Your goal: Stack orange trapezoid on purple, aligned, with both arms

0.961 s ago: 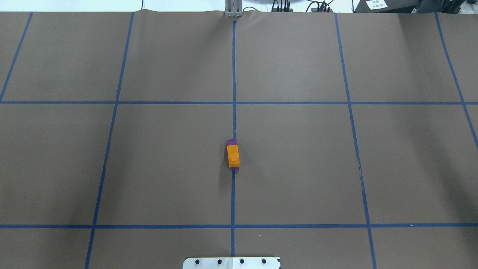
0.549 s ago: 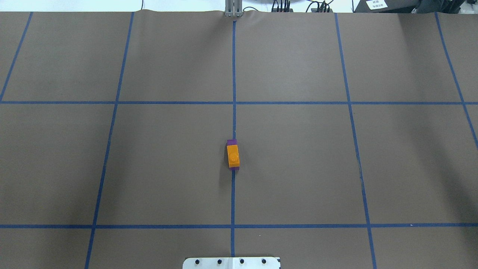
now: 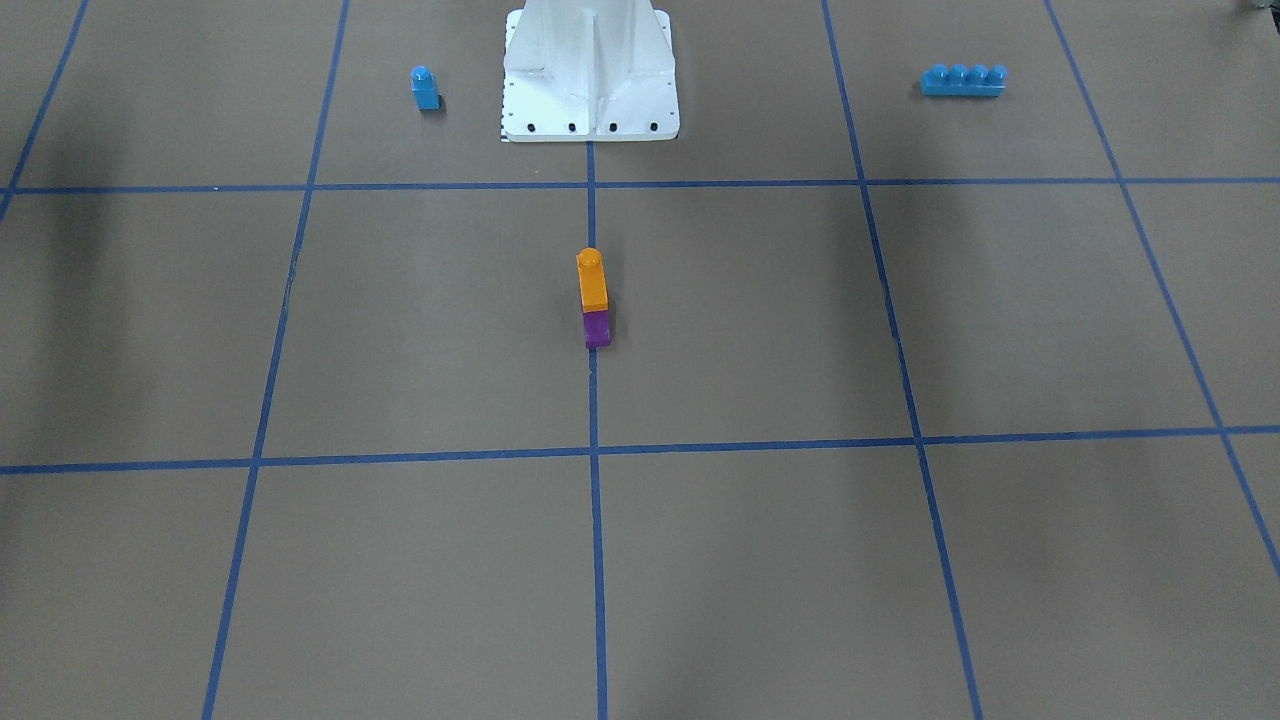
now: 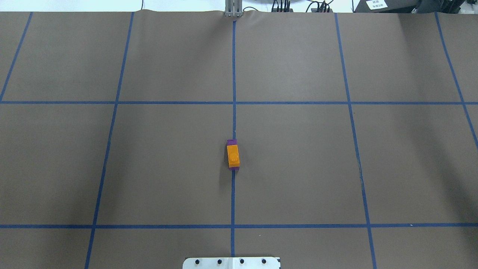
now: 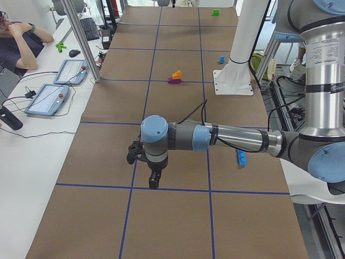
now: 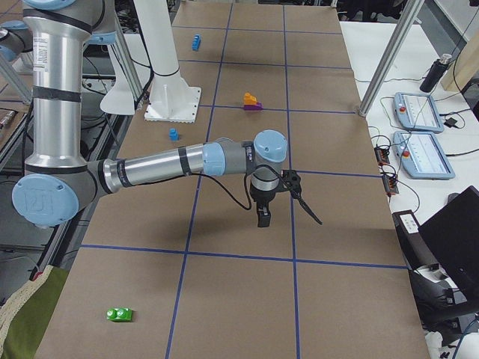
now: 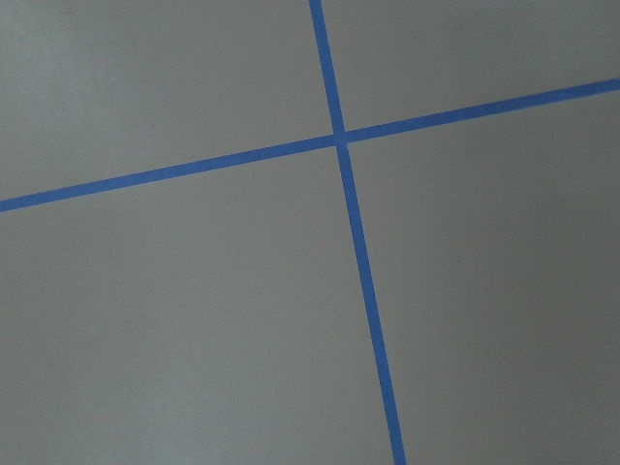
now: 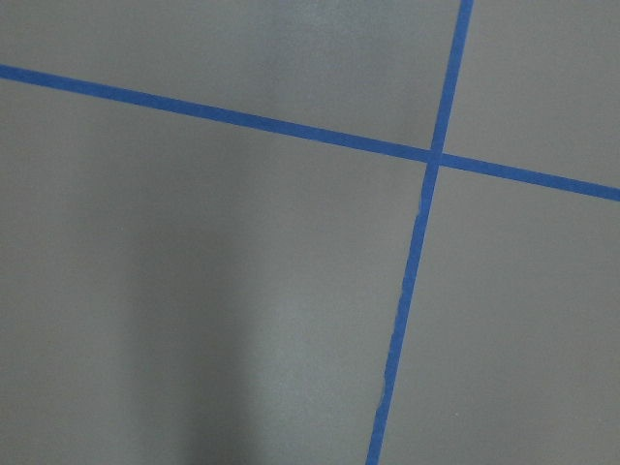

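The orange trapezoid (image 4: 233,156) sits on top of the purple block (image 4: 232,142) on the table's centre tape line, lined up along its length. The stack also shows in the front-facing view, orange (image 3: 592,283) over purple (image 3: 597,328). No gripper is near it. My left gripper (image 5: 153,181) shows only in the exterior left view, high over the paper and far from the stack. My right gripper (image 6: 262,217) shows in the exterior right view and at the top edge of the exterior left view, also far off. I cannot tell whether either is open or shut. The wrist views show only brown paper and blue tape.
A small blue single-stud block (image 3: 425,88) and a long blue brick (image 3: 963,80) lie either side of the white robot base (image 3: 590,70). A green block (image 6: 120,314) lies near the table's right end. An operator (image 5: 19,38) and tablets sit beside the table.
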